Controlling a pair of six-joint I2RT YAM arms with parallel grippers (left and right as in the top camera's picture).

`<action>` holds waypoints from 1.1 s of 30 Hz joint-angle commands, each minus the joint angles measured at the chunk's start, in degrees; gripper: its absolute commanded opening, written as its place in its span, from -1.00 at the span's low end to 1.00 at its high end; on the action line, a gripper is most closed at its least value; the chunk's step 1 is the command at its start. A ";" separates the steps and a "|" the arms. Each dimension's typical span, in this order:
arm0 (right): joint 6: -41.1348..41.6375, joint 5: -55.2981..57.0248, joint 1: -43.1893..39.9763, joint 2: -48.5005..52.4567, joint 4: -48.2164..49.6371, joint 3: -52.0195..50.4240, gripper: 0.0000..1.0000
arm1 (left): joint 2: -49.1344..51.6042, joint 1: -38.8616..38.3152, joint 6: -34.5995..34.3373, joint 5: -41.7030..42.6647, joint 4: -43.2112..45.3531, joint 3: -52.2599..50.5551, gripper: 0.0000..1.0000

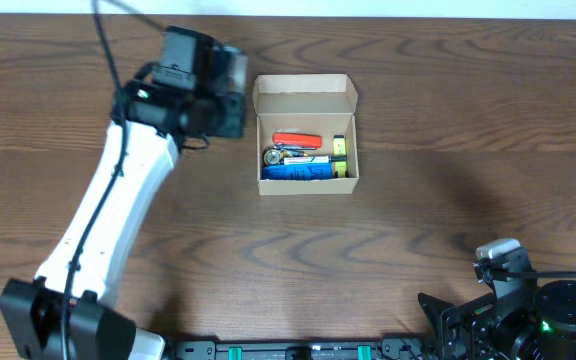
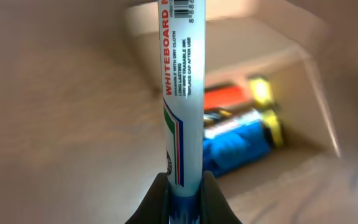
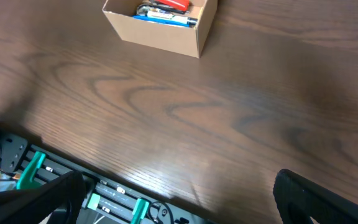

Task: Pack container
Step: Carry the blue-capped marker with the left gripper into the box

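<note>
Here's the left claw clenched on the whiteboard marker, which points toward the container just beyond, sitting mid-worktop, part filled, lid flap open at the far side. That thin card looks light, apt to skid or dent, so steady a side wall; there's room inside at the back. Far off, the right claw lies spread open.

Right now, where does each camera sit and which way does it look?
Overhead: above the table, looking straight down; both arms show.
Left wrist: on its arm, facing the container past the left gripper clamping a whiteboard marker.
Right wrist: high above the near edge, looking across the table to the container; right gripper shows.
All three share the container.
</note>
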 commanded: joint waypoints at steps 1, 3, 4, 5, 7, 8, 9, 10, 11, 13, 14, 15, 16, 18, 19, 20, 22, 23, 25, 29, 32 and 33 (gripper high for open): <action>-0.48 -0.39 -0.20 -0.07 -0.11 0.11 0.99 | -0.92 -5.60 21.14 3.34 0.15 0.59 -0.88; -0.50 -0.39 -0.20 -0.07 -0.11 0.11 0.99 | -0.68 -9.49 30.36 2.95 0.28 0.57 -0.88; -0.50 -0.39 -0.20 -0.07 -0.11 0.11 0.99 | -0.46 -11.76 34.97 1.62 0.52 0.57 -0.88; -0.48 -0.39 -0.20 -0.07 -0.11 0.11 0.99 | -0.28 -13.60 38.38 -0.33 0.96 0.57 -0.88; -0.48 -0.39 -0.20 -0.07 -0.11 0.11 0.99 | 0.39 -17.07 43.78 -6.71 2.75 0.57 -0.88; -0.48 -0.39 -0.20 -0.07 -0.11 0.11 0.98 | 0.74 -18.60 46.23 -10.62 3.76 0.57 -0.88; -0.50 -0.39 -0.20 -0.07 -0.11 0.11 0.99 | 1.18 -19.63 48.30 -13.75 4.50 0.57 -0.88; -0.50 -0.39 -0.20 -0.07 -0.11 0.11 0.99 | 1.75 -20.46 50.53 -16.72 5.05 0.57 -0.88; -0.50 -0.39 -0.20 -0.07 -0.11 0.11 0.98 | 2.34 -20.87 52.63 -18.34 5.07 0.57 -0.88; -0.48 -0.39 -0.20 -0.07 -0.11 0.11 0.99 | 3.74 -20.98 56.33 -20.09 5.03 0.57 -0.88; -0.50 -0.39 -0.20 -0.07 -0.11 0.11 0.97 | 4.46 -20.76 57.09 -20.79 5.03 0.57 -0.88; -0.50 -0.39 -0.20 -0.07 -0.11 0.11 0.99 | 5.16 -20.44 57.55 -21.55 5.03 0.57 -0.89; -0.50 -0.39 -0.20 -0.07 -0.09 0.11 0.99 | 5.90 -20.02 57.88 -22.08 5.03 0.57 -0.88; -0.50 -0.39 -0.20 -0.07 -0.11 0.11 0.98 | 7.50 -19.08 58.23 -23.39 5.03 0.57 -0.88; -0.48 -0.39 -0.20 -0.07 -0.09 0.11 0.98 | 8.15 -18.58 58.62 -23.39 5.01 0.57 -0.88; -0.48 -0.39 -0.20 -0.07 -0.11 0.11 0.99 | 8.92 -18.10 58.82 -23.23 5.01 0.57 -0.88; -0.48 -0.39 -0.20 -0.07 -0.11 0.11 0.98 | 10.32 -17.40 58.93 -23.28 4.79 0.57 -0.88; -0.50 -0.39 -0.20 -0.07 -0.09 0.11 0.98 | 11.13 -16.96 59.43 -23.28 4.46 0.57 -0.88; -0.50 -0.39 -0.20 -0.07 -0.09 0.11 0.99 | 12.61 -16.35 59.43 -23.19 4.20 0.55 -0.88; -0.48 -0.39 -0.20 -0.07 -0.11 0.11 0.99 | 15.19 -16.04 59.41 -22.12 3.45 0.55 -0.88; -0.50 -0.39 -0.20 -0.07 -0.11 0.11 0.98 | 15.85 -16.13 59.39 -21.46 2.80 0.55 -0.88; -0.48 -0.39 -0.20 -0.07 -0.11 0.11 0.98 | 15.85 -16.13 59.36 -21.53 2.80 0.55 -0.81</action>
